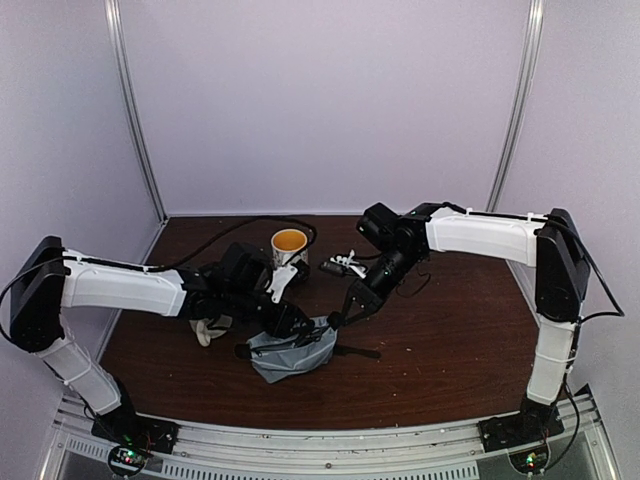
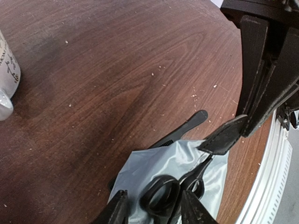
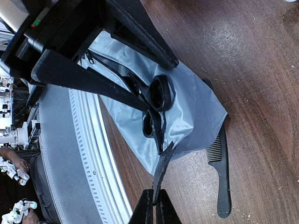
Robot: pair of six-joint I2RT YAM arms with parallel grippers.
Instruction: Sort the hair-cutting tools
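Observation:
A grey zip pouch [image 1: 295,355] [image 2: 154,163] [image 3: 196,107] lies at the table's front centre. Black-handled scissors [image 2: 161,196] [image 3: 156,100] rest on top of it. My left gripper [image 1: 295,325] [image 2: 154,212] is open, its fingers straddling the scissors' handle loops; a gap shows on one side. My right gripper [image 1: 335,320] [image 3: 154,205] is shut on the pouch's black pull tab [image 3: 163,168] [image 2: 224,135], holding that corner up. A long black comb [image 1: 360,352] [image 2: 187,128] [image 3: 223,177] lies half under the pouch. The right arm's wrist camera sits behind the right gripper.
A cream mug [image 1: 289,245] with a yellow inside stands behind the left gripper. A white thing [image 1: 208,330] [image 2: 4,79] lies under the left arm. The metal rail [image 3: 88,154] [image 2: 275,177] at the table's near edge runs close to the pouch.

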